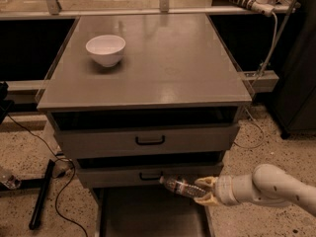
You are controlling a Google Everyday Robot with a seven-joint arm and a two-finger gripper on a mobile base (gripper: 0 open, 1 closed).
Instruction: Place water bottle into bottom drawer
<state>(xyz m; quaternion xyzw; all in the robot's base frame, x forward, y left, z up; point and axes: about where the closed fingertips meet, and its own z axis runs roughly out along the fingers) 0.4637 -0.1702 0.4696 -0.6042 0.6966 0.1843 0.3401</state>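
The water bottle (pixel 178 185), clear ribbed plastic with a dark label band, slants downward in my gripper (pixel 203 191), its cap end pointing left toward the middle drawer front. The gripper reaches in from the lower right on a white arm and is shut on the bottle's base end. The bottle hangs above the right part of the open bottom drawer (pixel 148 216), a flat grey tray pulled out at the bottom of the view. The tray looks empty where it shows.
A grey cabinet top (pixel 163 63) carries a white bowl (pixel 105 49) at its back left. Two shallower drawers with black handles (pixel 150 140) are shut above the tray. Cables and a black bar (pixel 42 194) lie on the speckled floor to the left.
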